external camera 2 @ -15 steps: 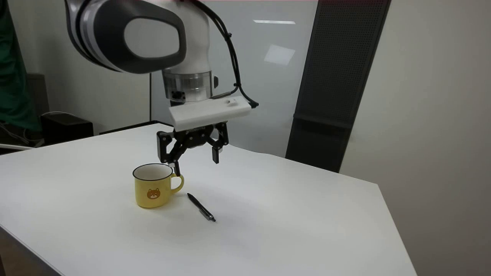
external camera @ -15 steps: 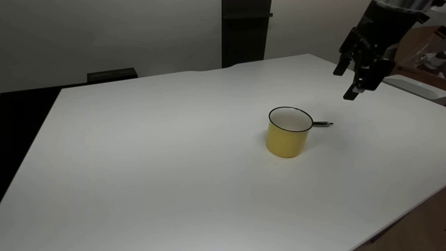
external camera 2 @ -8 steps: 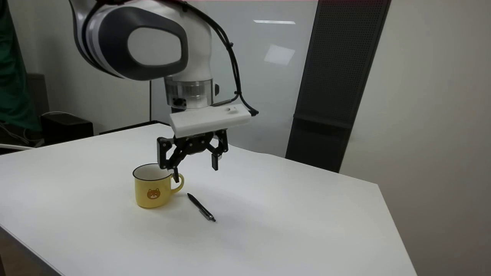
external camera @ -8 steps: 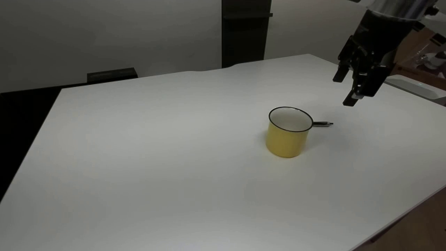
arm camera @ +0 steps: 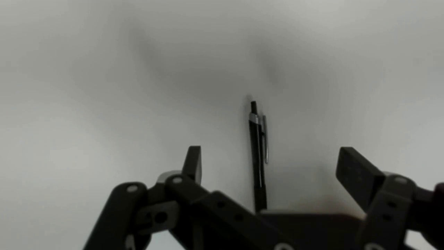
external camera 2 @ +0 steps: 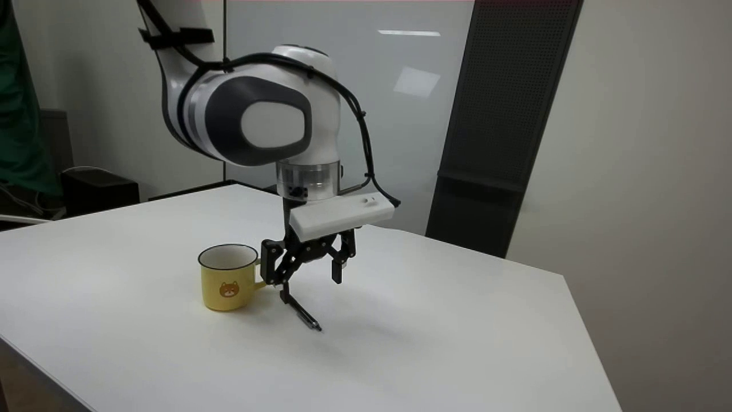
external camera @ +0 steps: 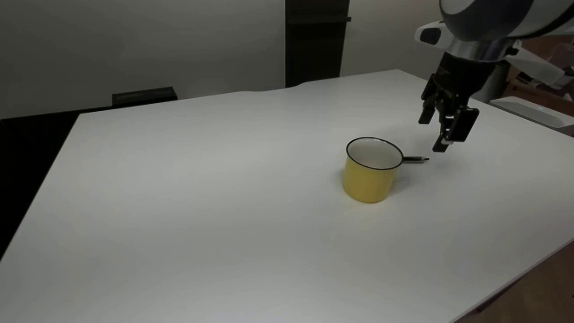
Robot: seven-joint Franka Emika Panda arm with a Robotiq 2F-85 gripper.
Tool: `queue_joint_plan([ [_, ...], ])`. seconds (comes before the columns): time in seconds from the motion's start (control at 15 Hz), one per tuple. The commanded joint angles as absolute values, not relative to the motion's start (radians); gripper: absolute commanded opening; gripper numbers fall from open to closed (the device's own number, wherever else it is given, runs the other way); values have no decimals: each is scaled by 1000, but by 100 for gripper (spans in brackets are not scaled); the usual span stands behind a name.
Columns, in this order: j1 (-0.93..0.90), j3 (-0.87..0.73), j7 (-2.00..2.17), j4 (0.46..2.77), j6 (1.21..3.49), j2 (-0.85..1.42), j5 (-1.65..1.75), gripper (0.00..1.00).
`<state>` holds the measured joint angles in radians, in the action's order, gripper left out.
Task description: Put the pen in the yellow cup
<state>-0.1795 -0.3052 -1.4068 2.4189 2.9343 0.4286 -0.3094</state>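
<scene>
The slim black pen lies flat on the white table, right of the cup in this exterior view. The yellow cup stands upright with a dark rim, an animal face print and a handle. In an exterior view the cup hides part of the pen. My gripper is open and empty, above the table close to the cup's handle; one finger overlaps the pen's far end. In the wrist view the pen shows between the open fingers of the gripper, nearer the left finger; its lower end is hidden.
The white table bears the cup and pen. A wall and a dark panel stand behind it. A black box is at the back left in an exterior view. A pale tray-like thing is beyond the table's right edge.
My gripper has come down and moved closer to the pen, rightward in an exterior view. It has stayed open. The pen and the cup have not moved.
</scene>
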Motion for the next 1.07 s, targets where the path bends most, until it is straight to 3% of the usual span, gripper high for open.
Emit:
queue_joint_plan([
  [0.0, -1, -151, -1304, 2306, 2925, 518, -118, 100],
  [0.53, 130, -22, -1214, 2249, 2924, 580, 85, 100],
  [1.0, 79, -61, -1079, 2287, 3017, 585, 167, 100],
])
